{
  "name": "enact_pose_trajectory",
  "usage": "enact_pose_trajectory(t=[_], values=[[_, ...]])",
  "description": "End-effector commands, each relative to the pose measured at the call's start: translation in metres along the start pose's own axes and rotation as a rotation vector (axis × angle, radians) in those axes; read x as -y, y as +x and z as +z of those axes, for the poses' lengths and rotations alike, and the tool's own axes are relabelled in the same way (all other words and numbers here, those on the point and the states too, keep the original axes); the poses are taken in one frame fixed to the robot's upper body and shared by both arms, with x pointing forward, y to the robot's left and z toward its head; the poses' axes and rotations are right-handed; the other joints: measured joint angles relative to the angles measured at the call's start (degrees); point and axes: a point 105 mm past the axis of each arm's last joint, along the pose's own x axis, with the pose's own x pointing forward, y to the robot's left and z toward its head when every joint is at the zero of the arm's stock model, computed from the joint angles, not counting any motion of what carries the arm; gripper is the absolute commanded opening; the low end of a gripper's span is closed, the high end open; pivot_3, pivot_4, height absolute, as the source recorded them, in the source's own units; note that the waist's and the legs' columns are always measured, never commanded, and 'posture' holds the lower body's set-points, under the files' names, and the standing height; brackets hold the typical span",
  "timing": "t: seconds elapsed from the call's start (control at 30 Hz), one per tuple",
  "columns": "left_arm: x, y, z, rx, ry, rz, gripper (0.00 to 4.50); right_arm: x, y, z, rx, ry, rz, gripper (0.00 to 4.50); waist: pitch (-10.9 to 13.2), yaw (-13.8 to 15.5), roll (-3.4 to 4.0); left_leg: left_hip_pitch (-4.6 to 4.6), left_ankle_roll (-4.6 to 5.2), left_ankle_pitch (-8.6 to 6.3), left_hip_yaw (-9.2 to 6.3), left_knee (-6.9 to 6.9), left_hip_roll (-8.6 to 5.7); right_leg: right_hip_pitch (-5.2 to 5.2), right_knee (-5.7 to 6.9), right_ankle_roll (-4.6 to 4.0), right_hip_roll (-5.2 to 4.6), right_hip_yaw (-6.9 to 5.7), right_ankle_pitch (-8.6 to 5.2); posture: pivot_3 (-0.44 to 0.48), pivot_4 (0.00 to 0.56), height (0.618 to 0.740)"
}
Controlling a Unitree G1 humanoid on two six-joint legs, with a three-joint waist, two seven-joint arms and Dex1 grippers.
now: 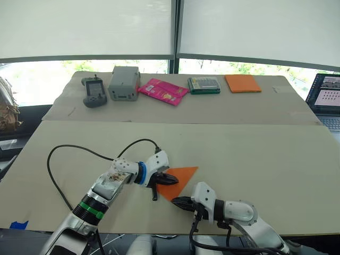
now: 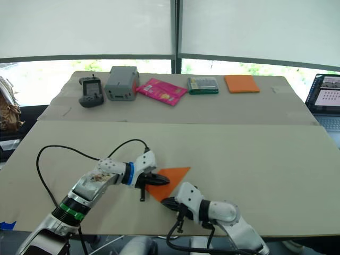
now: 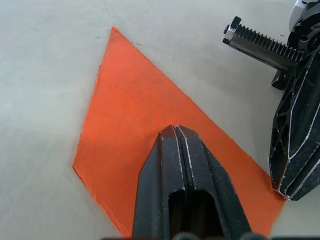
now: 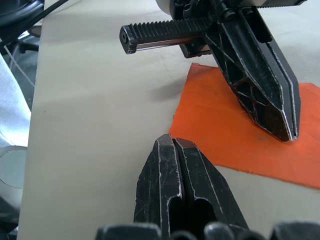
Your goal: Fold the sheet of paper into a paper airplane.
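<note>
Your sheet of paper lies flat on the near table as a bright orange pointed triangle, tip aimed far-right. Your left gripper, fingers pressed together, rests its tips on it. Your right gripper, also closed, sits just beside its near edge.

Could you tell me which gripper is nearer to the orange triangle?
Left. The left gripper presses its shut tips onto the paper triangle; the right gripper, also shut, sits just off its near edge.
</note>
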Motion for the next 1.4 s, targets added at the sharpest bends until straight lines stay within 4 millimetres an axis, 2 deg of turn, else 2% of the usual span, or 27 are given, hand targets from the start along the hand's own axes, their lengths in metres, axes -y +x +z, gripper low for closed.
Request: enact_pose_trajectory(t=[0.03,0.13,0.27,0.37,0.5,0.67,0.83,1.03,1.13,1.23,1.3,1.4], values=[[0.004,0.003,-0.01,-0.052,-0.021,-0.031,0.02,-0.016,0.01,-0.009,-0.021,0.04,0.037,0.0,-0.01,-0.24,-0.02,0.01,0.0,0.0,-0.01,-0.01,0.03,0.0,0.0,-0.01,0.04,0.0,0.0,0.0,0.15,0.74],[0.003,0.003,-0.009,-0.052,-0.018,-0.034,0.02,-0.012,0.008,-0.003,-0.002,0.034,0.016,0.0,-0.01,-0.27,-0.02,0.02,0.0,0.0,-0.02,-0.02,0.06,-0.01,0.02,-0.02,0.08,-0.01,-0.01,0.0,0.15,0.74],[0.002,0.007,-0.006,-0.034,-0.01,-0.03,0.02,0.014,-0.011,0.033,0.144,0.03,-0.095,0.0,0.02,-0.12,0.0,-0.02,0.0,0.0,-0.03,-0.01,0.04,-0.05,0.04,-0.03,0.05,-0.01,-0.01,0.0,0.15,0.74],[0.001,0.009,-0.002,-0.013,-0.012,-0.019,0.02,0.043,-0.026,0.039,0.187,0.023,-0.226,0.0,0.03,0.11,-0.01,-0.05,0.0,0.0,-0.02,0.04,-0.05,-0.03,0.03,-0.02,-0.06,0.0,0.0,0.0,0.15,0.74],[0.001,0.011,-0.001,0.0,-0.017,-0.011,0.02,0.064,-0.025,0.02,0.112,0.008,-0.301,0.0,0.04,0.42,-0.01,-0.04,0.0,0.0,-0.02,0.07,-0.08,0.01,0.0,-0.01,-0.08,-0.01,0.0,0.0,0.15,0.74],[0.0,0.01,-0.001,0.007,-0.02,0.01,0.02,0.073,-0.013,0.001,0.037,0.0,-0.318,0.0,0.05,0.33,0.02,-0.08,0.0,0.0,0.0,0.02,-0.09,-0.1,0.05,-0.01,-0.07,0.03,0.0,0.0,0.15,0.74],[-0.002,0.007,-0.001,0.012,-0.027,0.036,0.02,0.1,-0.026,-0.015,-0.036,-0.01,-0.411,0.0,0.05,-0.06,0.01,0.08,0.0,0.0,0.0,0.08,-0.05,0.13,0.05,-0.03,-0.05,0.02,0.01,0.0,0.15,0.74],[-0.002,0.006,-0.001,0.016,-0.03,0.043,0.02,0.131,-0.044,-0.023,-0.112,-0.034,-0.547,0.0,0.05,-0.06,0.01,0.11,0.0,0.01,-0.01,0.08,-0.06,0.18,0.04,-0.03,-0.07,0.02,0.01,0.0,0.15,0.74],[-0.002,0.006,-0.002,0.016,-0.032,0.044,0.02,0.139,-0.05,-0.022,-0.11,-0.04,-0.592,0.0,0.04,0.0,0.01,0.1,0.0,0.0,-0.02,0.07,-0.07,0.17,0.03,-0.03,-0.07,0.02,0.01,0.0,0.15,0.74],[-0.005,0.008,0.0,0.024,-0.032,0.053,0.02,0.14,-0.054,0.002,0.02,-0.052,-0.624,0.0,0.05,0.12,0.01,0.06,0.0,0.0,-0.02,0.07,-0.07,0.15,0.03,-0.03,-0.09,0.02,0.01,0.0,0.15,0.74],[-0.006,0.008,0.001,0.029,-0.031,0.06,0.02,0.133,-0.051,0.019,0.104,-0.054,-0.598,0.0,0.05,0.18,0.02,0.03,0.0,0.0,-0.02,0.07,-0.08,0.13,0.02,-0.03,-0.1,0.02,0.01,0.0,0.15,0.74],[-0.009,0.008,0.002,0.034,-0.032,0.072,0.02,0.118,-0.045,0.026,0.128,-0.055,-0.54,0.0,0.06,-0.07,0.04,-0.03,0.0,0.0,-0.02,0.06,-0.07,0.03,0.03,-0.03,-0.08,0.04,0.01,0.0,0.15,0.74]])
